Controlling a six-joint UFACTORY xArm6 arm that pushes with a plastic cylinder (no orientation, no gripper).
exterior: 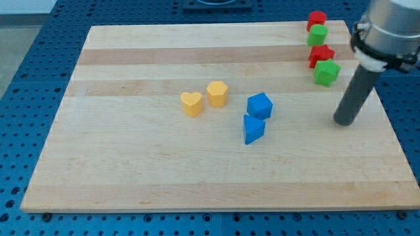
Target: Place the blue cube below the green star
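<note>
The blue cube (260, 105) lies near the board's middle, just above a blue triangular block (252, 129) that touches it. The green star (326, 72) sits at the upper right, lowest in a column of blocks. My tip (343, 121) rests on the board below and slightly right of the green star, well to the right of the blue cube, touching no block.
A red block (317, 18), a green block (317, 35) and a red star (321, 55) stack in a column above the green star. A yellow heart (191, 103) and a yellow hexagonal block (217, 94) lie left of the blue cube. The wooden board (131, 164) sits on a blue perforated table.
</note>
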